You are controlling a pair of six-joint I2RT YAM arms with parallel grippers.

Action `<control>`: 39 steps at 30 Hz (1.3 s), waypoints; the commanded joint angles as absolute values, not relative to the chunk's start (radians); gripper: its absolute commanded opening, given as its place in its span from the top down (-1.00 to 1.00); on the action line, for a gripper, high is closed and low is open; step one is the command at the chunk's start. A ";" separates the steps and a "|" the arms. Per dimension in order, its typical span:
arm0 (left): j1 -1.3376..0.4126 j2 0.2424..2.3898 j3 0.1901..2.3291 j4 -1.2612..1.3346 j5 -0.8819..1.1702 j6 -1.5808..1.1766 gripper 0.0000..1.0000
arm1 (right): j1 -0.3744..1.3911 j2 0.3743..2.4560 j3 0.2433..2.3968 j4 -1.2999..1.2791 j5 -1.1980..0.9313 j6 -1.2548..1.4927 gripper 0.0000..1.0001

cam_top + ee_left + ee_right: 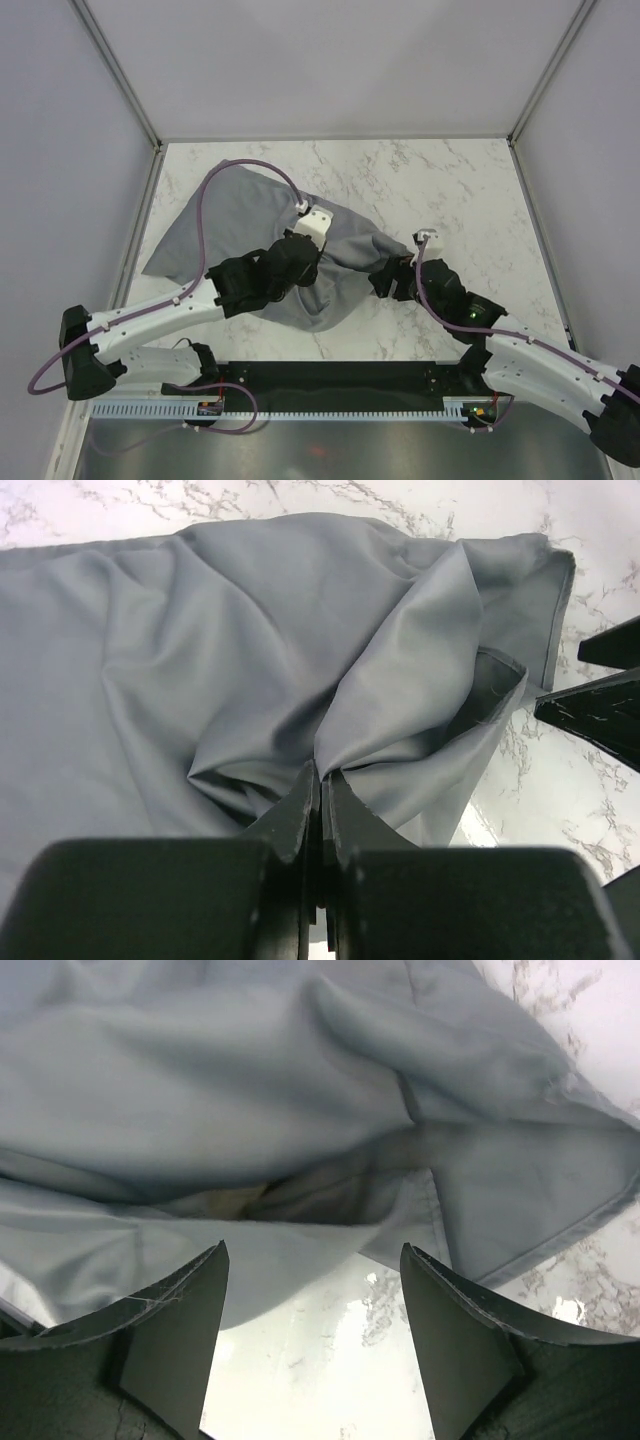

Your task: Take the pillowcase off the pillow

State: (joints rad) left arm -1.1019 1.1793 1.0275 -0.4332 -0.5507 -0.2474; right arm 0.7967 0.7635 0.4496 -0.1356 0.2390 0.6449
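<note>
On the marble table [450,190] the smooth grey pillowcase [210,230] lies slumped and creased. I judge the task well along, since the case looks empty. No pillow shows inside the hemmed mouth. My left claw [320,780] is pinched tight on a fold of the case; my right claw [312,1250] gapes wide at the mouth, holding nothing.

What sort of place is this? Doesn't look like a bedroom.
Probably a robot test booth in a lab: a marble-look table boxed in by plain panels on metal posts, with a left arm and right arm bolted at its edge.
</note>
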 commanded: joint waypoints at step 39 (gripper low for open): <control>-0.887 0.861 0.862 -0.813 -0.690 -0.607 -0.23 | 0.848 1.060 0.443 0.399 -0.040 0.499 -0.67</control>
State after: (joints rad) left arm -0.9089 0.8532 0.8764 -0.8036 -0.6777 -0.5758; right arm 0.8391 1.1370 0.4141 0.3645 -0.0406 0.5022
